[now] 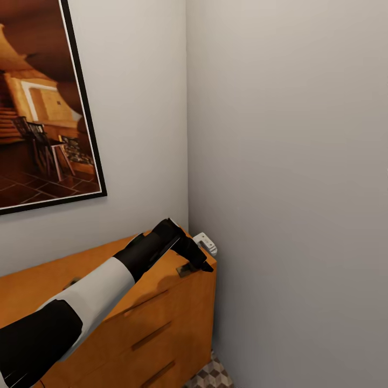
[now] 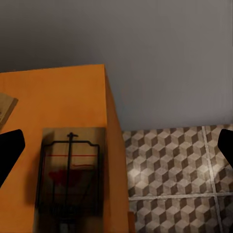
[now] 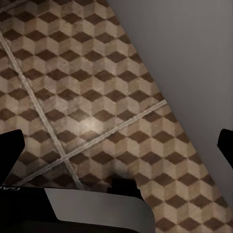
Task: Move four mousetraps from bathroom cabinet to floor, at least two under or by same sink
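Observation:
One mousetrap [image 2: 70,177], a small brown board with dark wire and a red mark, lies flat on the orange-brown cabinet [image 1: 161,318] near its end corner. My left gripper [image 1: 196,258] hovers just above it, open, with fingertips [image 2: 9,150] spread wide and the trap nearer one finger. The same mousetrap [image 1: 186,268] peeks out under the gripper in the head view. A corner of another mousetrap [image 2: 6,107] shows farther along the top. My right gripper [image 3: 116,145] is open over the cube-patterned bathroom floor [image 3: 87,87], holding nothing. The bathroom sink is out of view.
The cabinet's far corner against the grey wall [image 1: 291,161] is bare. A framed picture [image 1: 43,102] hangs above the cabinet. A narrow strip of tiled floor [image 1: 213,374] runs between the cabinet's end and the wall.

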Robot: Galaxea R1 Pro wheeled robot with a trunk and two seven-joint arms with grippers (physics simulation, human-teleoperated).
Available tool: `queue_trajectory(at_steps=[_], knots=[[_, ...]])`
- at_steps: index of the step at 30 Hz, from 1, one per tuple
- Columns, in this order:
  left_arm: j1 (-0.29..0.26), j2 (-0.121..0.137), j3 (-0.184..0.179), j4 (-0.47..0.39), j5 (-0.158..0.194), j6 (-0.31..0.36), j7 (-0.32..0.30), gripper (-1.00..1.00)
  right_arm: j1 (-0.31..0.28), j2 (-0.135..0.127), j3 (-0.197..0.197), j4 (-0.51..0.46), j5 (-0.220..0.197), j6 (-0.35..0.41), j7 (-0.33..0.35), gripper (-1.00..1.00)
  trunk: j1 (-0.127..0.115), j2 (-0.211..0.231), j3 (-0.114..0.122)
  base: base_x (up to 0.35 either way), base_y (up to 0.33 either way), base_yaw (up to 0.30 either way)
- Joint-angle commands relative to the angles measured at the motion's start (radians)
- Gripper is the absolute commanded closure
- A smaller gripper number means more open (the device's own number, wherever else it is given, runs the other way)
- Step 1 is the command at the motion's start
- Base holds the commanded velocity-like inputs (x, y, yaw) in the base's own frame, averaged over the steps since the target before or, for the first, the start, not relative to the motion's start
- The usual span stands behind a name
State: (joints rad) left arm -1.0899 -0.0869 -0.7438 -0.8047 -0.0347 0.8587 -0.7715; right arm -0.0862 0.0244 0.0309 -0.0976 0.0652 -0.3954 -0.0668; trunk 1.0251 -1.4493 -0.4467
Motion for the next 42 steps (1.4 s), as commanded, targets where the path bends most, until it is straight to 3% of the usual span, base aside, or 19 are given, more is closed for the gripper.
queue_trajectory(at_steps=[1, 42], knots=[[-0.001, 0.000, 0.000, -0.001, -0.004, 0.005, -0.005, -1.00, -0.001, 0.000, 0.003, 0.001, 0.007, -0.002, -0.007, -1.00, 0.000, -0.001, -0.001, -0.040, 0.014, 0.000], [-0.001, -0.001, 0.000, -0.001, -0.002, 0.005, -0.005, -1.00, -0.001, -0.001, 0.003, 0.001, 0.007, -0.002, -0.007, -1.00, 0.000, -0.001, -0.001, -0.044, 0.008, 0.000]])
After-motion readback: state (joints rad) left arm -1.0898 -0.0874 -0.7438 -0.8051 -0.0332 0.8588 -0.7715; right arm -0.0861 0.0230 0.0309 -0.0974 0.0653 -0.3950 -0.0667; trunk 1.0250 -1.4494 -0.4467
